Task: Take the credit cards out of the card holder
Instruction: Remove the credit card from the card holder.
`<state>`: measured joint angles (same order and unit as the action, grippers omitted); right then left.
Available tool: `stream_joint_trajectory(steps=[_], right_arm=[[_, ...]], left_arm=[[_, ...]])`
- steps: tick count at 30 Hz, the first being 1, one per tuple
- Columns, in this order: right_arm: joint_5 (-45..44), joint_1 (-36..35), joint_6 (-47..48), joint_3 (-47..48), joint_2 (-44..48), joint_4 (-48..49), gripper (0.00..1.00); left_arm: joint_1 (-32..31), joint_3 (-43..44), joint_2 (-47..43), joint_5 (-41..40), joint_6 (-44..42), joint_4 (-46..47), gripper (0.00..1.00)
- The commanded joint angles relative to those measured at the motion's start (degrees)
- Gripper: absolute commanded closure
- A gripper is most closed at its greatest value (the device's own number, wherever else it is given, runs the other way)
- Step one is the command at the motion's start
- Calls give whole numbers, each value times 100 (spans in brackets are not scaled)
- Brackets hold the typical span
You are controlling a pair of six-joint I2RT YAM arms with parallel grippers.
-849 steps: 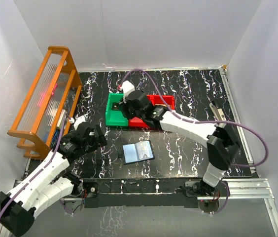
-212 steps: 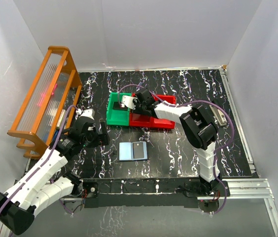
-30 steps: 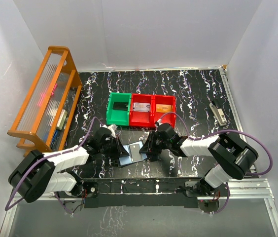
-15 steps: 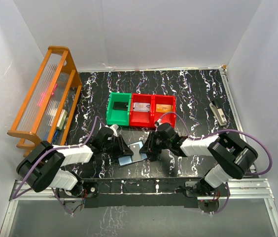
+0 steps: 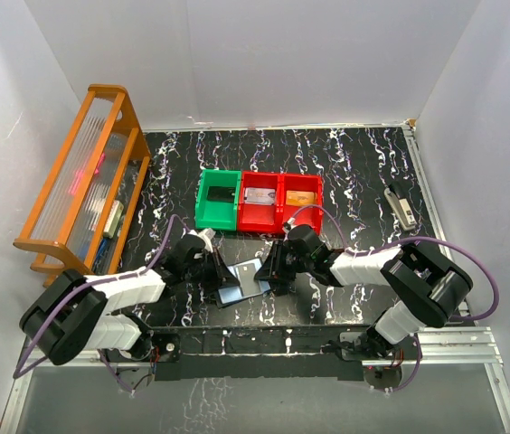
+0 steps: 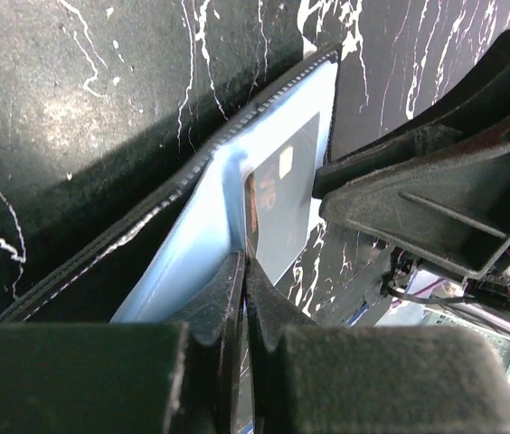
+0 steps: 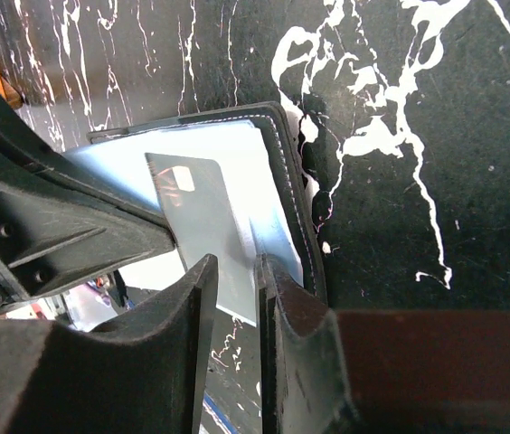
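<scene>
Jaws first. Left gripper (image 6: pixel 241 291) is closed down to a hairline on the near edge of the card holder's (image 6: pixel 183 244) light-blue panel, apparently pinning it. Right gripper (image 7: pixel 237 289) is down to a narrow slit with the near end of a grey card (image 7: pixel 196 208) running into it. That reads as not yet clamped on the card, since the fingers are slightly apart and the card still lies against the panel.

- Holder lies open on the black marbled table (image 5: pixel 354 172), close to the arm bases and squarely between the two grippers. Dark stitched rim is on the outside, blue panels face up.
- The two grippers face each other across the holder, nearly touching. Left wrist view shows the right one's fingertip right at the card's edge.
- Grey card has a chip patch at its far end. Can't tell how much of it is in the pocket.

Further back are a green bin (image 5: pixel 203 215) and a pair of red bins (image 5: pixel 279 222) in a row, touching:
- black card (image 5: pixel 220 193) in the green bin
- pale card (image 5: pixel 259 195) in the middle bin
- orange card (image 5: pixel 302 197) in the right-hand bin

Progress, my read: three cards are out and binned, and the grey one is still in the holder. Left to do is pull it free and drop it. Other pockets aren't visible, so I can't rule out more cards.

Off to the sides, uninvolved: orange rack (image 5: pixel 101 99) on the left, small pale object (image 5: pixel 402 208) on the right.
</scene>
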<state>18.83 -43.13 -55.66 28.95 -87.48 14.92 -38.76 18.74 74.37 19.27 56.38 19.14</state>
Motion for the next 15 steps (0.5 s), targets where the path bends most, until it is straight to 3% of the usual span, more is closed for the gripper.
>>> stream_joint_trajectory(steps=[1,11,15], right_arm=[[-257,-42,243,113,35,-479,77],[-331,-42,660,642,706,-993,75],[22,-53,661,761,585,-854,76]], left_arm=[[-21,-37,-489,-146,-302,-594,100],[-26,97,-355,-164,-296,-572,99],[-29,64,-352,-126,-174,-385,84]])
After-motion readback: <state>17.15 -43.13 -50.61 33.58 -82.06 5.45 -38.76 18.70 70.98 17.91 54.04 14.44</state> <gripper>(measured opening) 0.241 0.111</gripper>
